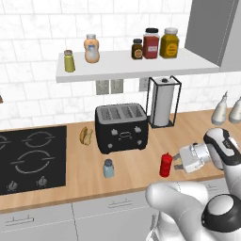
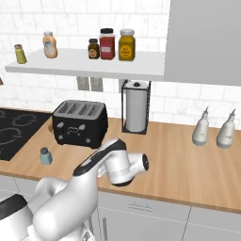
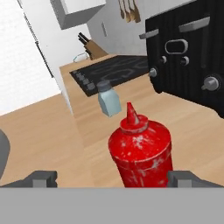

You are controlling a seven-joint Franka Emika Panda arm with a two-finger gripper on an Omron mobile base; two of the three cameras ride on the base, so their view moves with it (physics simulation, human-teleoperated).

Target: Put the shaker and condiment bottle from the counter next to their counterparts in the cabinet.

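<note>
Counter [image 1: 141, 172] bears condiment bottle [image 3: 139, 148] just in front of wide-apart fingers [image 3: 181, 178], unheld.

Right before the hand [image 3: 112, 178] stands the bottle [image 3: 139, 151], glossy red plastic, mottled with pale scuffs. Beyond it, the shaker [image 3: 108, 99] looks smooth, pale and matt. Under both, the counter [image 3: 52, 127] is light matt wood. To the side, the toaster [image 3: 192, 57] gleams black, with metal knobs.
</note>
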